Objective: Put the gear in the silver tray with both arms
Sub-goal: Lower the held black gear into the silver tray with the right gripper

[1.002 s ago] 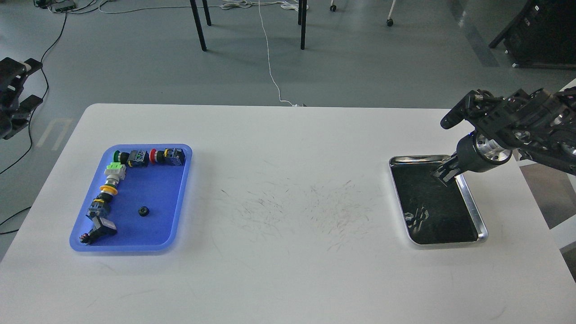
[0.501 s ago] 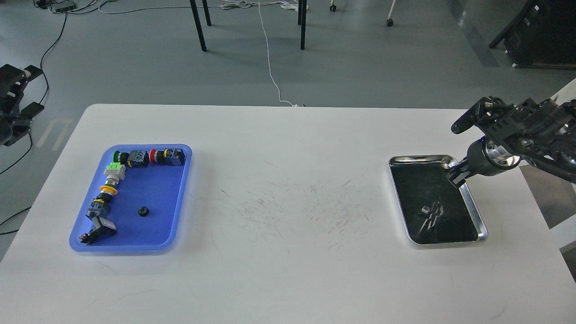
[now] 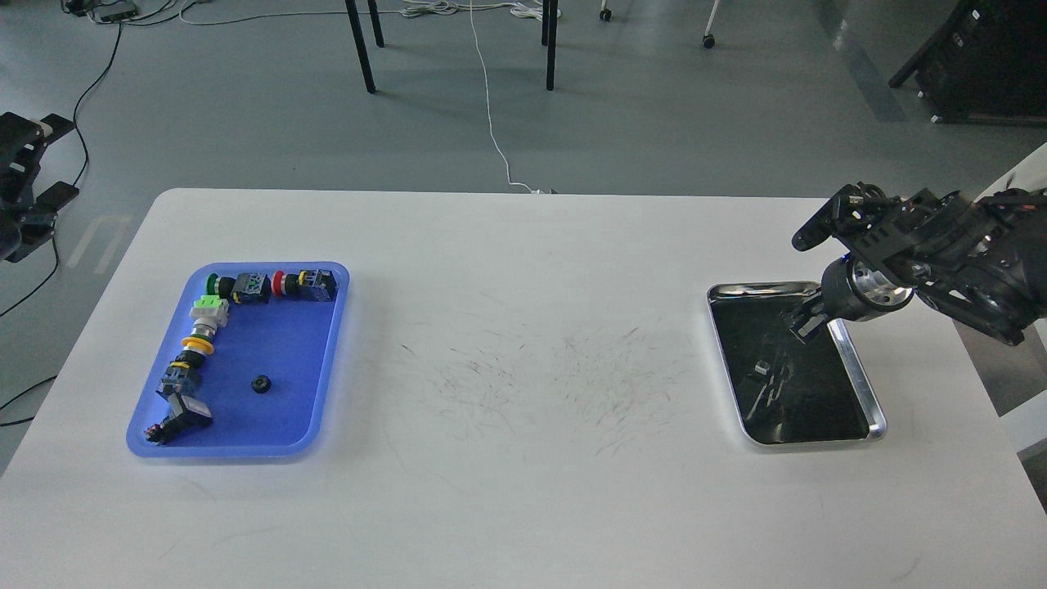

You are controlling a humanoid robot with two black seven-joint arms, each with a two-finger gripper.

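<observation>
The gear [image 3: 261,383] is a small black round piece lying alone on the floor of the blue tray [image 3: 327,360] at the table's left. The silver tray [image 3: 859,384] sits at the right, its dark bottom showing only reflections. My right gripper [image 3: 806,321] hangs over the silver tray's far right corner, pointing down and left; its dark fingers are too small to tell apart. A part of my left arm [image 3: 20,192] shows at the left edge of the view, off the table and far from the gear; its two fingers are open.
Several push-button and switch parts [image 3: 245,288] line the blue tray's far and left sides. The white table [image 3: 523,368] has scuff marks in its middle. Chair legs and cables stand on the floor beyond the table.
My right gripper swung out to the silver tray's right rim, then came back left over its far corner. The left arm drew slightly toward the view's edge. The gear has not moved.
</observation>
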